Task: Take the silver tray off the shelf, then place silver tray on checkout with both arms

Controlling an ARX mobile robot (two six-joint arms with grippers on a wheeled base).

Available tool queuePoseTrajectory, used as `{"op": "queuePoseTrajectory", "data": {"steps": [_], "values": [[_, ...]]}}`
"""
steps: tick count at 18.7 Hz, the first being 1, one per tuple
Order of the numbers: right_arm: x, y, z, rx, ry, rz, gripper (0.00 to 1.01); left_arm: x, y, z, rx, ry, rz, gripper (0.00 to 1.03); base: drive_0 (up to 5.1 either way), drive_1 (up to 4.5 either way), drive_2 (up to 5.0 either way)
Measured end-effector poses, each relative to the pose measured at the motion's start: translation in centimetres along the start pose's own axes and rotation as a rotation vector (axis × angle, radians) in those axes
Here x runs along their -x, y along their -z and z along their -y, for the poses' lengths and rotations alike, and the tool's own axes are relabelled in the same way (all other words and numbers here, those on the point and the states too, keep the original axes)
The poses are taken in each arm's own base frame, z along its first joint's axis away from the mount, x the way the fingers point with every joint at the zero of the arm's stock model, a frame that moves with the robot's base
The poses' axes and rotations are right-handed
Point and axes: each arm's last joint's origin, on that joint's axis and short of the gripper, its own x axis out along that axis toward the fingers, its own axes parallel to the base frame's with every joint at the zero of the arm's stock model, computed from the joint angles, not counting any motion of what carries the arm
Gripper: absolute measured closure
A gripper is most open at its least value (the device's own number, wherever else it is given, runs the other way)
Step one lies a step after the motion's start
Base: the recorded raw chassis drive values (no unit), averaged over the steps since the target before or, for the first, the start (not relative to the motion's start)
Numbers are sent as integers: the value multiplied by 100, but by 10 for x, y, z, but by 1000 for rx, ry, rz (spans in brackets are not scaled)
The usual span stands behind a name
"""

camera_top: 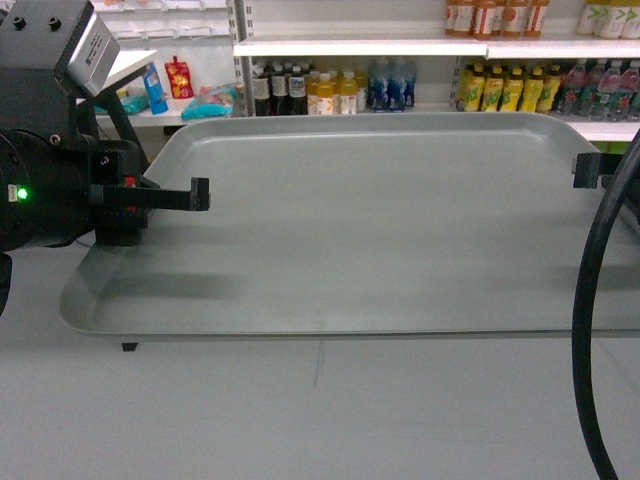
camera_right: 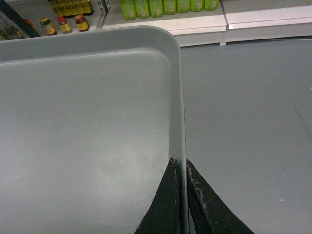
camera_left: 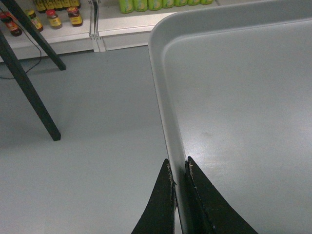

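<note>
In the foreground the silver tray [camera_top: 370, 230] is clamped by its left rim in the left hand [camera_left: 179, 181] and by its right rim in the right hand [camera_right: 180, 171], held across mid-frame above the grey floor, with stocked shelves [camera_top: 400, 47] behind.

My left arm [camera_top: 50, 190] is chunky matte black with a little green LED and a red bit by the wrist. Thick black cable [camera_top: 600, 330] on the right. Gripper fingers [camera_right: 204, 209] are thin, black, pretty scuffed.

Grey floor [camera_left: 87, 146], stocked store shelves [camera_top: 400, 47]
</note>
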Motion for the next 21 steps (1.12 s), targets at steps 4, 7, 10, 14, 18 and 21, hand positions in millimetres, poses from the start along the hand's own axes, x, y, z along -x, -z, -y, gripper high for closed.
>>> {"op": "queuePoseTrajectory", "data": {"steps": [4,7,10,14,18,21], "values": [[0,0,2,-2,1,-1,98,0,0,1,-1,5,1,99,-479,260,260],[0,0,2,-2,1,0,98,0,0,1,-1,5,2,99,-484,257,257],[0,0,2,-1,1,0,98,0,0,1,-1,5,1,99,-497,244,244],[0,0,2,-1,1,-2,98,0,0,1,-1,5,0,99,-508,233,233],[0,0,1,-1,0,-1,98,0,0,1,-1,5,-1,99,-511,230,230],[0,0,1,-1,0,0,98,0,0,1,-1,3,-3,99,-500,241,241]]}}
